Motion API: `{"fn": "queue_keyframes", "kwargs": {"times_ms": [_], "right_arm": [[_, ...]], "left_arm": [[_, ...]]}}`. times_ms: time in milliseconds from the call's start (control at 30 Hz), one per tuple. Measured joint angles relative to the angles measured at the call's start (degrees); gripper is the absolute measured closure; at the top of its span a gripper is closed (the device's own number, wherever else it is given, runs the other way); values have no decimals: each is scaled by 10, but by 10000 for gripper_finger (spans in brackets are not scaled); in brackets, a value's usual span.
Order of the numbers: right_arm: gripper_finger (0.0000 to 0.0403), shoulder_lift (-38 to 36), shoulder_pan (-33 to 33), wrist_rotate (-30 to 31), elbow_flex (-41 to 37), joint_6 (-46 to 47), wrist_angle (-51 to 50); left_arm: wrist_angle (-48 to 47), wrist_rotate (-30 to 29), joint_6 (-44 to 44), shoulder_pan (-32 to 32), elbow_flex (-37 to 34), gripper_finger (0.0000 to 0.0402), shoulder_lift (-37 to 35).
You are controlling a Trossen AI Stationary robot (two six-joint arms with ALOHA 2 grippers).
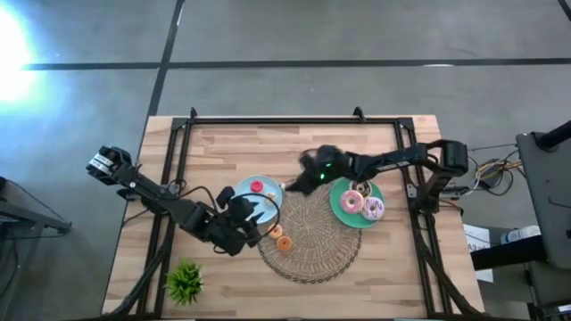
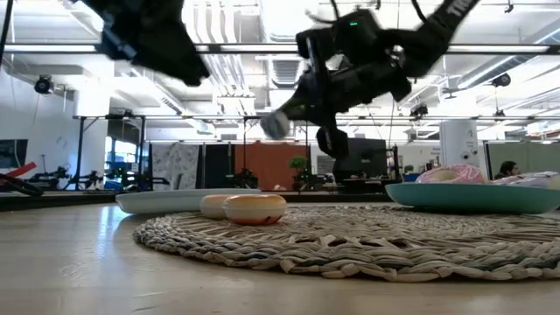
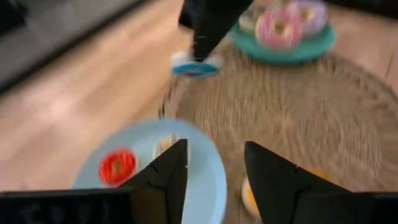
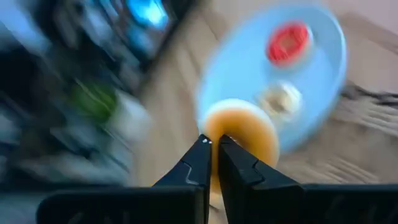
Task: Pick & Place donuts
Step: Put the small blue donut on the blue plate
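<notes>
The table (image 1: pixel 294 143) carried a round woven mat (image 1: pixel 312 236) near its front middle. A light-blue plate (image 1: pixel 260 192) sat at the mat's left edge and a green plate (image 1: pixel 343 212) overlapped its right edge.

The left arm reached in from the left, its gripper (image 1: pixel 239 223) hanging above the blue plate's near side with fingers (image 3: pixel 166 171) parted and nothing between them.

The right arm stretched from the right across the green plate; its gripper (image 1: pixel 290 185) hovered between the two plates, raised well above the table in the low view. Its fingers (image 4: pixel 205 163) were closed on a small donut, held in the air at their tips.

A pink donut (image 1: pixel 352 201) and a lilac-white one (image 1: pixel 372 208) lay touching on the green plate. A red donut (image 1: pixel 257 186) and a pale small one (image 3: pixel 166 145) lay on the blue plate. Two tiny orange donuts (image 1: pixel 279 237) sat on the mat's left edge, just beside the blue plate.
</notes>
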Motion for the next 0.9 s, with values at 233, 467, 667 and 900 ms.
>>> {"fn": "queue_keyframes", "kwargs": {"times_ms": [233,467,667,900], "right_arm": [[390,8,3,45,-56,279,262],[390,8,28,121,-35,304,260],[390,8,29,166,-27,290,259],[390,8,40,196,-24,288,256]], "left_arm": [[148,-67,115,30,-18,268,20],[195,-126,92,71,-12,268,46],[221,-132,82,75,-3,268,63],[223,-178,56,85,0,268,64]]}}
